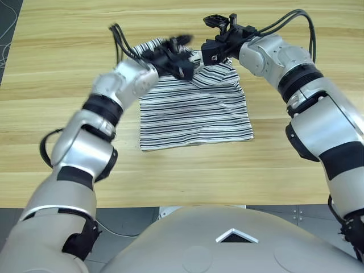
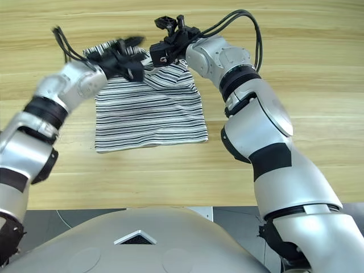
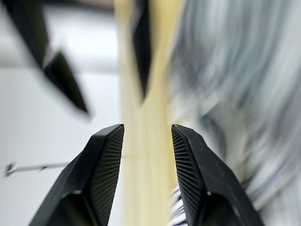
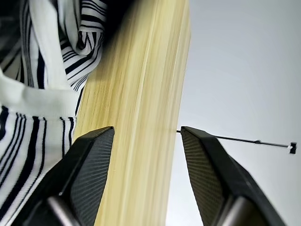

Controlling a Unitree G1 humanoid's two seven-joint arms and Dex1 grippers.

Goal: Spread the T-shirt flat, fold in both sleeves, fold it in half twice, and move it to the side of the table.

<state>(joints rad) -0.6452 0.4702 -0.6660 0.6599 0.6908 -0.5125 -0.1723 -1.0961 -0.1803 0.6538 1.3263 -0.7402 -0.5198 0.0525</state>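
A black-and-white striped T-shirt (image 1: 193,114) lies on the wooden table (image 1: 57,68). Its near part is flat, and its far edge is bunched and rumpled. My left gripper (image 1: 181,57) hovers over the middle of the shirt's far part. In the left wrist view it is open (image 3: 146,129), nothing sits between its fingers, and the striped cloth (image 3: 235,94) is just beside it. My right gripper (image 1: 211,52) is at the far right corner, close to the left one. It stands open (image 4: 146,129) over bare wood, with the shirt's hem (image 4: 42,94) next to one finger.
Bare wooden tabletop surrounds the shirt on all sides, with wide room to the left and right. The table's near edge (image 1: 170,205) runs just in front of my body. Dark floor (image 1: 8,23) shows past the table's left edge.
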